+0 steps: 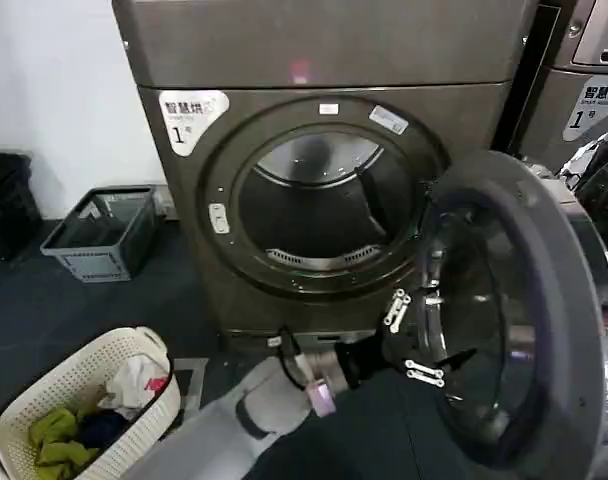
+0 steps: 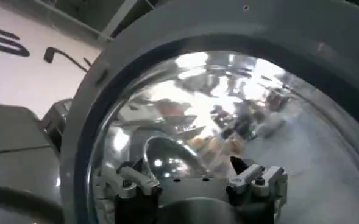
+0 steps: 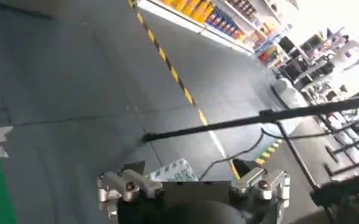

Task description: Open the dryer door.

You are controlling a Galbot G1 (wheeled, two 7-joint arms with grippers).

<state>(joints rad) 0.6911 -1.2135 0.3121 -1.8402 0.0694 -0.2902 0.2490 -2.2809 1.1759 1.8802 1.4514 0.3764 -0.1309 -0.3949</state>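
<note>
The dryer door stands swung wide to the right of the machine, its pale grey inner face and domed glass turned toward me. The round drum opening is uncovered. My left gripper reaches up from below to the door's inner side, open, with nothing between its fingers. In the left wrist view the door's glass dome sits close ahead of the left gripper; contact cannot be told. My right gripper is open and faces the dark floor, away from the dryer.
A white laundry basket with clothes sits on the floor at the front left. A grey crate stands by the wall, left of the dryer. The neighbouring machine is right behind the open door.
</note>
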